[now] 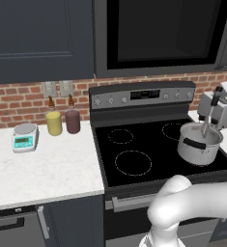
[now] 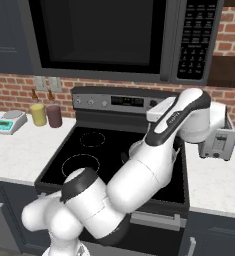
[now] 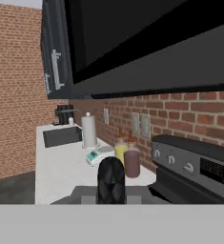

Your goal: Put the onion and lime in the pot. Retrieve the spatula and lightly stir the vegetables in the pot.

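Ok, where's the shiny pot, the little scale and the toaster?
pot [image 1: 198, 150]: left base view, its steel side wall.
scale [image 1: 25, 137]: left base view, its front display.
toaster [image 2: 217, 144]: right base view, its silver front.

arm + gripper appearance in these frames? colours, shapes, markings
Arm: glossy white, rounded bulbous links, dark grey-black bands at the joints, small dark lettering on the upper link. No loose cables seen. Gripper: dark, nearly black, rounded finger tips seen close together.
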